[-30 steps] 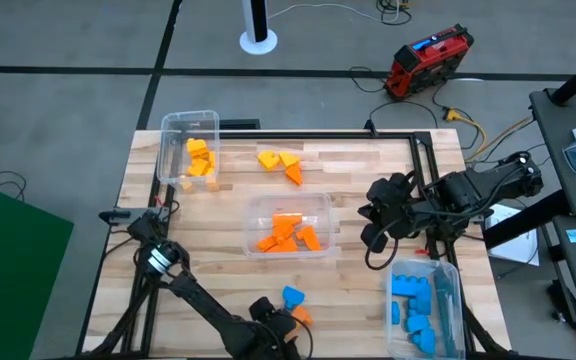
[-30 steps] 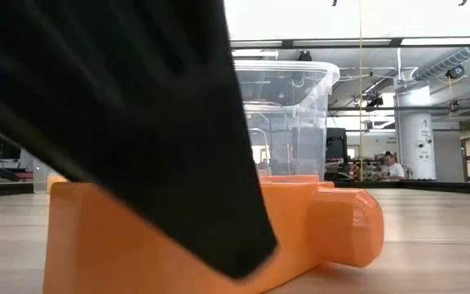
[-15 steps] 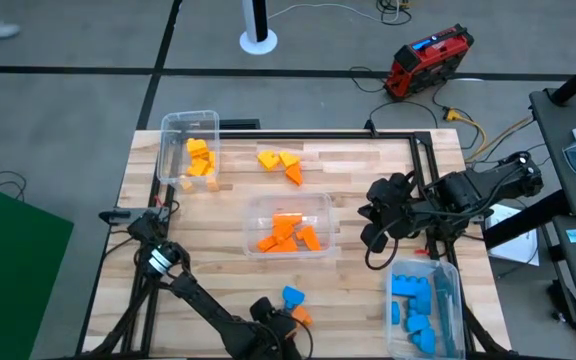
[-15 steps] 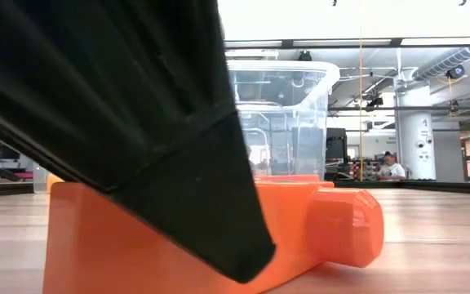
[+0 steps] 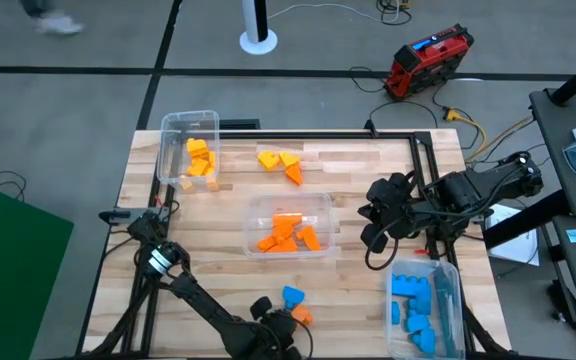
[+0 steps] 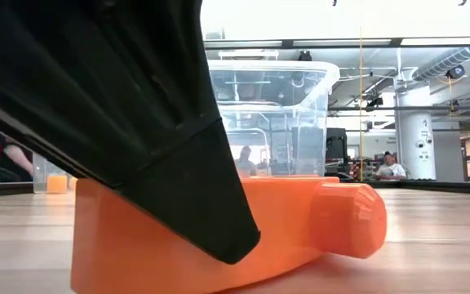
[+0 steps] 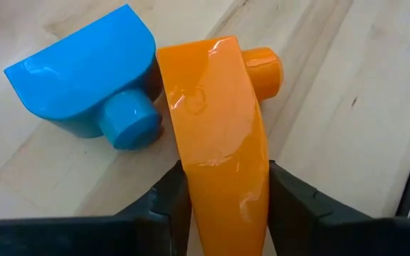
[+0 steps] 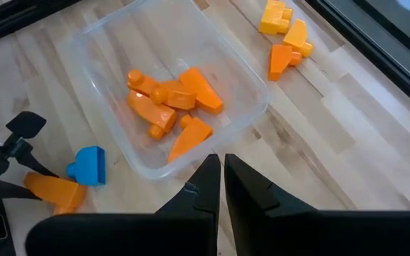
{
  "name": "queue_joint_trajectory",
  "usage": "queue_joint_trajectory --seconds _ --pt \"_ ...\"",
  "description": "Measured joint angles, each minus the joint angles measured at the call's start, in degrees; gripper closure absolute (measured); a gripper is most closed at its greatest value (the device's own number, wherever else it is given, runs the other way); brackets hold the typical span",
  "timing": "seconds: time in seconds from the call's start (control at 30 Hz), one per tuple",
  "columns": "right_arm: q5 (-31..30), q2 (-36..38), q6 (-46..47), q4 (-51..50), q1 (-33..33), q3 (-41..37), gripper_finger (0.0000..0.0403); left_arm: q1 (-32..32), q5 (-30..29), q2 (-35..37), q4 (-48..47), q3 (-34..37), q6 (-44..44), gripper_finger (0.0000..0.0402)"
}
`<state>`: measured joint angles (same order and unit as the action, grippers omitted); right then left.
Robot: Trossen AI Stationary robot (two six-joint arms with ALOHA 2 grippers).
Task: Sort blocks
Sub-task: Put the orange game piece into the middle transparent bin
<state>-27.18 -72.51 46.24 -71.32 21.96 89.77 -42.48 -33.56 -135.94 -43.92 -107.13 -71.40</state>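
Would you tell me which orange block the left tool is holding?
The orange wedge beside the loose blue block, clamped by the left tool; the other orange blocks lie untouched.

High cam angled down; low cam table-level (both show orange block (image 6: 219, 237)).

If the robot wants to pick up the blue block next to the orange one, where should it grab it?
Probably across the two flat faces of the blue block, coming straight down from above. Its round peg points toward the orange block, which the left gripper is shut on, and the two sit very close there, so that side looks too crowded for a finger.
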Motion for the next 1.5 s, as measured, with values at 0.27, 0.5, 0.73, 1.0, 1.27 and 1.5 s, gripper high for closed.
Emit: queue_joint_trajectory --seconds 0.27,0.5,0.73,1.0,1.27,1.5 --pt "0.00 -0.02 0.00 -0.02 0.00 -0.45 0.0390 -0.92 -0.04 0.35 -1.67 -3.23 4.09 0.0275" --pt "0.02 -0.02 0.02 -0.09 -0.07 -1.19 0.0390 -1.64 0.00 0.39 -15.97 -12.69 5.52 0.0275" --pt "0.13 -0.02 -0.33 -0.02 -0.07 -1.19 0.0390 -1.37 -0.03 0.95 -36.46 -28.10 8.11 0.0275" --pt "0.12 -0.02 -1.13 0.03 -0.24 -1.19 0.0390 1.54 -3.30 12.07 -38.79 -20.89 6.74 0.0275" --pt "0.15 -0.02 -1.14 0.06 -0.26 -1.19 0.0390 8.86 -0.56 16.81 -45.55 -19.12 6.57 0.0275" --pt "0.13 -0.02 -1.18 0.27 -0.26 -1.19 0.0390 13.92 -0.48 21.36 -46.09 -18.08 9.87 0.0275"
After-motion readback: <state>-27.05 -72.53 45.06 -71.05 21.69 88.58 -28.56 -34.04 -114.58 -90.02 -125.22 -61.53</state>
